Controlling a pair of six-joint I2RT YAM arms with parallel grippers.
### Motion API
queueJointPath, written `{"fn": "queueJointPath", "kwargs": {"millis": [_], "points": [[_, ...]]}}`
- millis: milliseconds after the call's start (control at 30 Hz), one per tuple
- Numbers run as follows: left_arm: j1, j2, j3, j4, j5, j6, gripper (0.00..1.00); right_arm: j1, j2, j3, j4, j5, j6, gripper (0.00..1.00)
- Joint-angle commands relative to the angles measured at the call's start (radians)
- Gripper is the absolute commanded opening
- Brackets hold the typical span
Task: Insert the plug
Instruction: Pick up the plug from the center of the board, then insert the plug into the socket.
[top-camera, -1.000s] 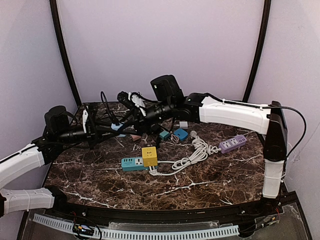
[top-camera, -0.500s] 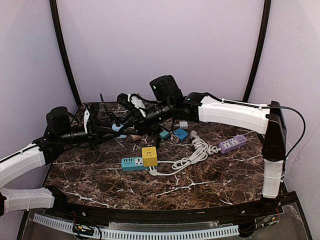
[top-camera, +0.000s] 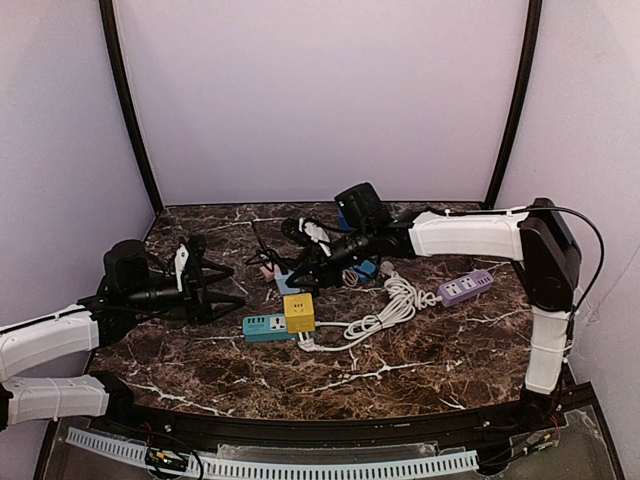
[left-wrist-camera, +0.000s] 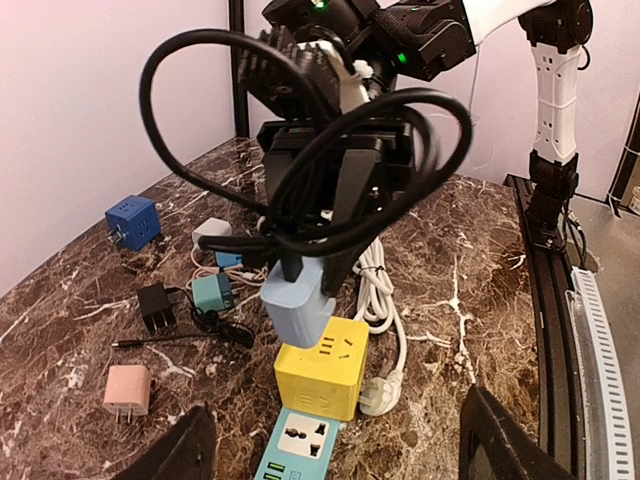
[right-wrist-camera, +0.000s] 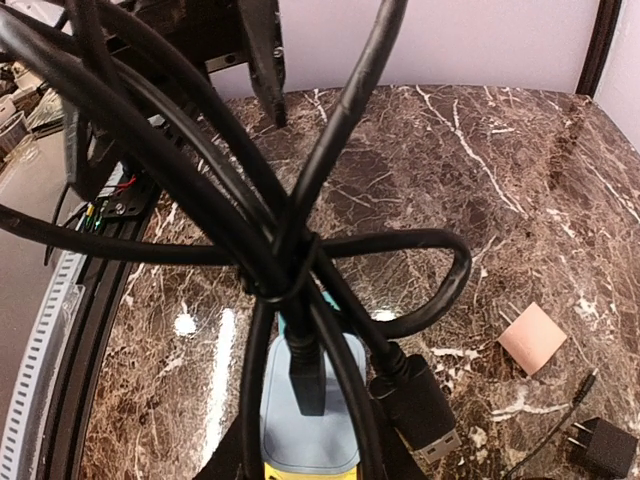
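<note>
The plug (left-wrist-camera: 297, 300) is a light-blue adapter with a bundled black cable (left-wrist-camera: 300, 120) coming out of its top. My right gripper (top-camera: 295, 274) is shut on it, its black fingers (left-wrist-camera: 340, 200) pinching the upper end. The plug hangs tilted, its lower end at the far top edge of the yellow socket cube (left-wrist-camera: 322, 368), whose front slots show uncovered. Whether the prongs are in, I cannot tell. In the right wrist view the plug (right-wrist-camera: 308, 425) sits under the cable loops. My left gripper (left-wrist-camera: 340, 455) stands open and empty, near the teal power strip (left-wrist-camera: 300, 452).
A white coiled cord (top-camera: 395, 300) and a purple power strip (top-camera: 466, 287) lie to the right. Small adapters lie behind the cube: blue (left-wrist-camera: 132, 222), white (left-wrist-camera: 212, 230), teal (left-wrist-camera: 212, 293), black (left-wrist-camera: 157, 305), pink (left-wrist-camera: 127, 390).
The left gripper opened and came down. The right arm carried the plug down and to the right, to the yellow cube.
</note>
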Motion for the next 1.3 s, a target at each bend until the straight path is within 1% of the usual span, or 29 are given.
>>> {"fn": "queueJointPath", "kwargs": {"millis": [0, 100, 200, 333, 433, 633, 767, 933, 1167, 1267], "points": [[-0.011, 0.045, -0.059, 0.101, -0.018, -0.002, 0.71, 0.010, -0.081, -0.104, 0.173, -0.094, -0.061, 0.00], [-0.037, 0.109, -0.077, 0.169, -0.028, 0.025, 0.71, 0.002, -0.113, -0.196, 0.274, -0.116, -0.066, 0.00], [-0.086, 0.169, -0.082, 0.242, -0.060, 0.049, 0.70, -0.015, -0.132, -0.241, 0.311, -0.122, -0.058, 0.00], [-0.138, 0.268, -0.068, 0.337, -0.088, 0.055, 0.70, -0.052, -0.153, -0.322, 0.436, -0.158, -0.017, 0.00], [-0.172, 0.341, -0.050, 0.384, -0.100, 0.060, 0.68, -0.066, -0.141, -0.344, 0.502, -0.202, 0.018, 0.00], [-0.186, 0.436, -0.011, 0.401, -0.140, 0.062, 0.66, -0.067, -0.095, -0.316, 0.486, -0.210, -0.020, 0.00], [-0.185, 0.476, -0.010, 0.411, -0.159, 0.090, 0.71, -0.066, -0.073, -0.302, 0.478, -0.228, -0.035, 0.00], [-0.186, 0.531, 0.011, 0.439, -0.159, 0.094, 0.75, -0.065, -0.040, -0.273, 0.423, -0.225, -0.070, 0.00], [-0.186, 0.621, 0.055, 0.462, -0.131, 0.117, 0.76, -0.067, -0.014, -0.260, 0.407, -0.220, -0.095, 0.00], [-0.186, 0.654, 0.068, 0.471, -0.136, 0.128, 0.75, -0.068, -0.011, -0.267, 0.396, -0.208, -0.106, 0.00]]}}
